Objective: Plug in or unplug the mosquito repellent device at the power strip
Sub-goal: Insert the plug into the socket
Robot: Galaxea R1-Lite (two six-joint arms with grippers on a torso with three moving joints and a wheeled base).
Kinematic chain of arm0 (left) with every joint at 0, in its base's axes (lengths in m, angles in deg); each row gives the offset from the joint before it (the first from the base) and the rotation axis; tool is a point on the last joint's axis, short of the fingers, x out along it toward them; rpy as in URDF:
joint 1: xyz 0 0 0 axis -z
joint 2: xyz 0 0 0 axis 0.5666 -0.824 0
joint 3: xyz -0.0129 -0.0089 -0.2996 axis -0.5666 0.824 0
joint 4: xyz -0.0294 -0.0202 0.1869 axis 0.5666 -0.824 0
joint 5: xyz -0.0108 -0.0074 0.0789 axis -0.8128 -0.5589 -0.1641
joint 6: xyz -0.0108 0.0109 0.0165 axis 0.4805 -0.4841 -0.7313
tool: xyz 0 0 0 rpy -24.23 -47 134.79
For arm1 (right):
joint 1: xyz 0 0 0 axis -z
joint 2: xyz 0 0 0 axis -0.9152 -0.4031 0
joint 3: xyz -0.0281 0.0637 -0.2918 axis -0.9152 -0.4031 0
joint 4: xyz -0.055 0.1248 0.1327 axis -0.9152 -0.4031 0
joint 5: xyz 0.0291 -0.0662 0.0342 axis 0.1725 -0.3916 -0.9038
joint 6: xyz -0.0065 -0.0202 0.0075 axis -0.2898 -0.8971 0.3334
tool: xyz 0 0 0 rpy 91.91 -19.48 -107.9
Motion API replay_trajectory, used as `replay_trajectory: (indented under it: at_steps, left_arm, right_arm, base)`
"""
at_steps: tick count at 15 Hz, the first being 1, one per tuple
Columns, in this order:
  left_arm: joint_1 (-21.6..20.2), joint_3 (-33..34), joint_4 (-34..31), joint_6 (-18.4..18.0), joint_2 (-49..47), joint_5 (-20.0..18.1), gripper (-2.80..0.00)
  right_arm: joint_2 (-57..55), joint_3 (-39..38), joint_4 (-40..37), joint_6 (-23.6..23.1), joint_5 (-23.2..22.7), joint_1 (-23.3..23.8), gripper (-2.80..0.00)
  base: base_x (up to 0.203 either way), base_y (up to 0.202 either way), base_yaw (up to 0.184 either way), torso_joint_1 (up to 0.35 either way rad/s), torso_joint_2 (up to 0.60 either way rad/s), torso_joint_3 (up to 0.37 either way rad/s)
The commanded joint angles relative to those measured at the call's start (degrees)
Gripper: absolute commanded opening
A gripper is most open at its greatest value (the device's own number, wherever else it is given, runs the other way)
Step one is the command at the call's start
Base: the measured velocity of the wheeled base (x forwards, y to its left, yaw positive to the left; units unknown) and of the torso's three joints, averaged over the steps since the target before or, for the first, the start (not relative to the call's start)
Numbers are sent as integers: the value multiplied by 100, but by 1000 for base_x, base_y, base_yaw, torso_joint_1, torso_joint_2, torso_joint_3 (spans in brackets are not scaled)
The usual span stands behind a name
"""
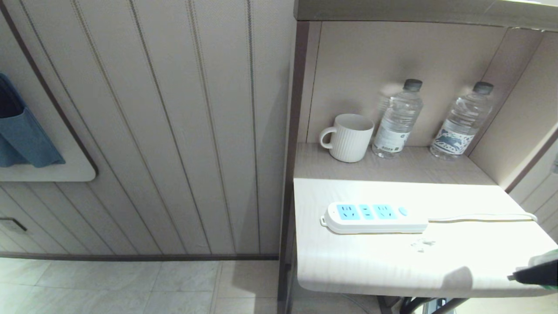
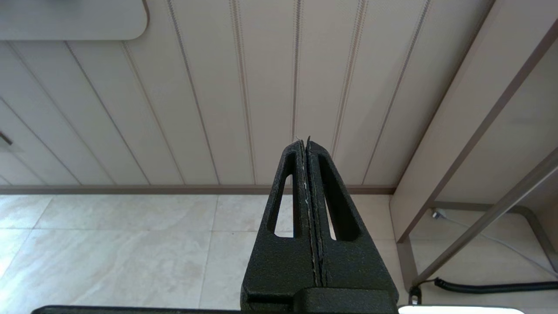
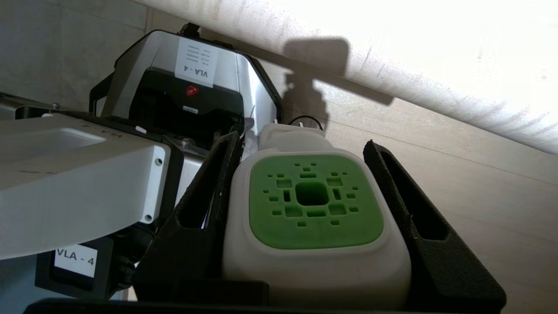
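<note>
The mosquito repellent device [image 3: 314, 200], white with a green vented top, sits between the black fingers of my right gripper [image 3: 301, 141], which is shut on its sides. In the head view only the tip of that gripper [image 1: 535, 274] shows, at the far right near the table's front edge, well right of the power strip [image 1: 375, 217]. The strip lies flat mid-table with its three light-blue socket panels empty, and its white cord [image 1: 479, 216] runs off to the right. My left gripper [image 2: 307, 141] is shut on nothing and hangs parked over the floor by the wall.
A white ribbed mug [image 1: 348, 137] and two clear water bottles [image 1: 397, 120] [image 1: 463, 121] stand in the niche behind the table [image 1: 357, 270]. Panelled wall and tiled floor lie to the left. The robot's own body shows to the left of the held device in the right wrist view.
</note>
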Motion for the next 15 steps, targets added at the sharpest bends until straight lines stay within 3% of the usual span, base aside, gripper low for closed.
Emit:
replay_trajectory:
  at_steps: [1,10,15]
  left_arm:
    - [0,-1,0,-3,1,-3,-280]
    - [0,-1,-6,-3,1,-3,-280]
    - [0,-1,-2,-3,1,-2,-280]
  right_arm:
    - [-106,-63,-30,-6,-7,-1,-280]
    - [-213,-166,31,-25,10,-1,-280]
    - [-213,-205,31,-16,19,-1,-280]
  base:
    - [0,0,0,0,0,0]
    - [0,0,0,6,-17,-10]
    - [0,0,0,169,-409,-239]
